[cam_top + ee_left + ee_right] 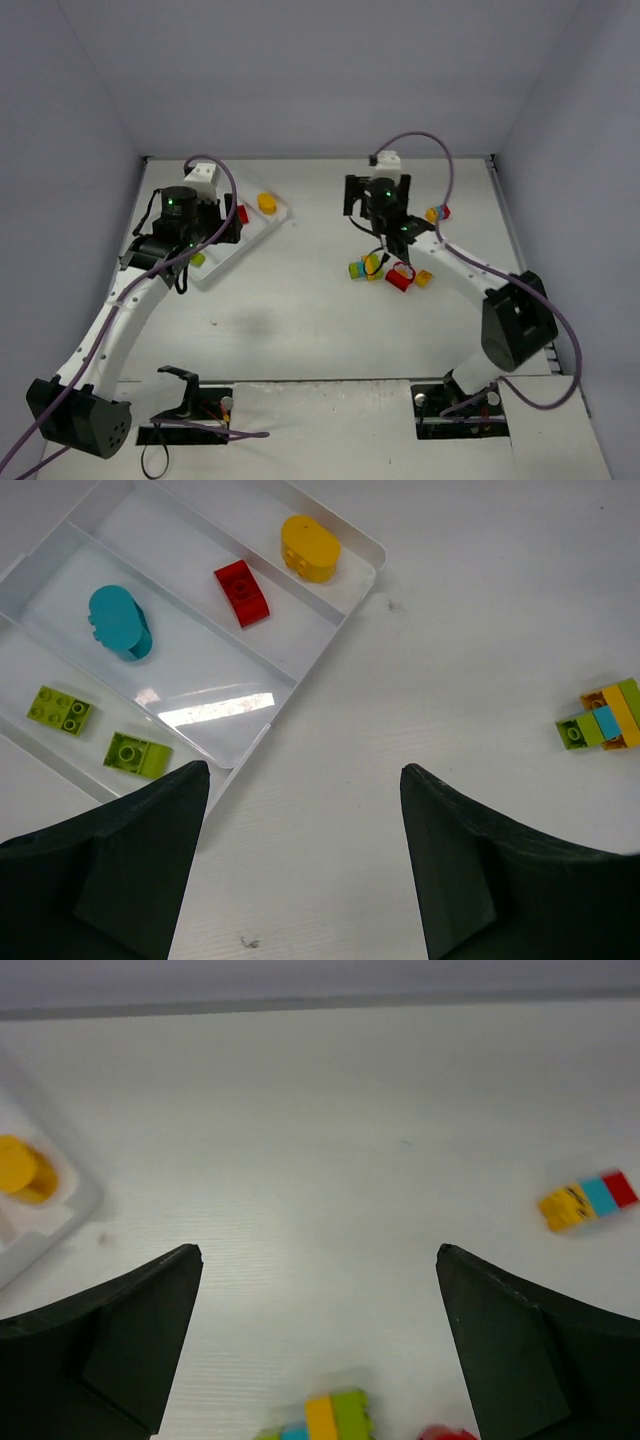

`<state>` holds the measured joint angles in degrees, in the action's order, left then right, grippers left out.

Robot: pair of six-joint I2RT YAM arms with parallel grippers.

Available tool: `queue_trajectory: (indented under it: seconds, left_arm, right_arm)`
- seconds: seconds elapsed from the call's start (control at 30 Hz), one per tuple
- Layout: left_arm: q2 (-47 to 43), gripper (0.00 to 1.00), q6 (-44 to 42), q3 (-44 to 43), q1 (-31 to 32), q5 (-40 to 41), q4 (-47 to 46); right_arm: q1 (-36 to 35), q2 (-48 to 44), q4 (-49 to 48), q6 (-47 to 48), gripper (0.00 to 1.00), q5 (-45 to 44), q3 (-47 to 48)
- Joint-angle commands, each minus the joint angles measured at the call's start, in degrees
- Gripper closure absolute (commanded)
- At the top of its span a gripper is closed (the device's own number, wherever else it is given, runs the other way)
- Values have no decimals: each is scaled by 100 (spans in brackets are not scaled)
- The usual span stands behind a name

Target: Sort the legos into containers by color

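My left end effector [303, 780], fingers apart and holding nothing, hangs beside the white tray [365, 565]. Ahead-left, its four compartments hold a yellow brick [309, 547], a red brick [242, 592], a teal brick [120, 622] and two green bricks [60, 709]. My right end effector [318, 1260] gapes wide, with a mixed-colour cluster [325, 1418] close below it on the counter [320, 1140].

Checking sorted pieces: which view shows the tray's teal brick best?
Left wrist: teal brick lies unobstructed, alone in its tray compartment. Top view: the left arm hides it. Right wrist: only the tray's corner shows.
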<state>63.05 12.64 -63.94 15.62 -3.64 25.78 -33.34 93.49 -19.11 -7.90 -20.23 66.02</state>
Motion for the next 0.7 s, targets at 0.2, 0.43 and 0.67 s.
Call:
queue_trajectory:
  seconds: [0.2, 0.43, 0.67]
  left_arm:
    - [85, 29, 133, -154, -41, -348, -328]
    - [111, 29, 159, -162, -41, -418, -319]
    - [147, 29, 168, -162, -41, -418, -293]
  right_arm:
    - [987, -2168, 2331, -2989, 0, -1238, -1609]
    - [1488, -2046, 3177, -3876, 6, -1326, -1873]
    - [2147, -1352, 3212, -3912, 26, -852, -1830]
